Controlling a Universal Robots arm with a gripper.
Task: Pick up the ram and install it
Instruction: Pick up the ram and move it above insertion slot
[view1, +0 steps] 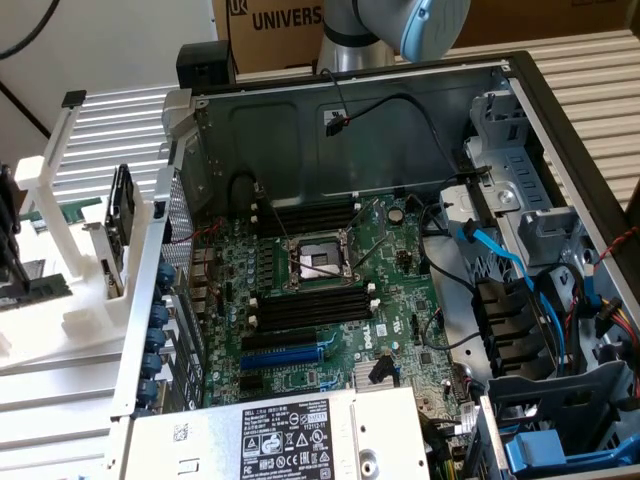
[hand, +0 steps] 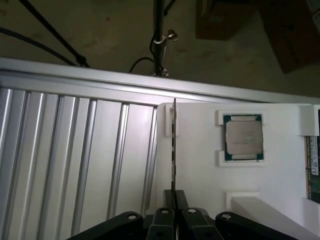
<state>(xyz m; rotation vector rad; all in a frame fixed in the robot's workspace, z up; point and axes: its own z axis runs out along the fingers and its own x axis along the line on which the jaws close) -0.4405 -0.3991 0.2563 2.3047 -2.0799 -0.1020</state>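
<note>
In the wrist view the ram (hand: 173, 145) shows edge-on as a thin dark strip. It runs from my gripper (hand: 173, 199) out to a small white bracket (hand: 169, 122) on the white holder (hand: 200, 170). The two dark fingers sit pressed against the strip's sides, shut on it. Whether the ram is still seated in the bracket or is lifted from it I cannot tell. In the exterior view a dark part of the arm's end (view1: 8, 230) shows at the left edge, over the white rack (view1: 85, 310). The black memory slots (view1: 310, 305) lie on the motherboard (view1: 400, 250).
A square silver processor chip (hand: 243, 139) rests in its own white pocket beside the ram. Another green board (hand: 313, 165) lies at the holder's far side. Ribbed metal tabletop (hand: 75, 165) surrounds the holder. The open computer case (view1: 540, 120) holds cables, a drive cage and a power supply (view1: 290, 440).
</note>
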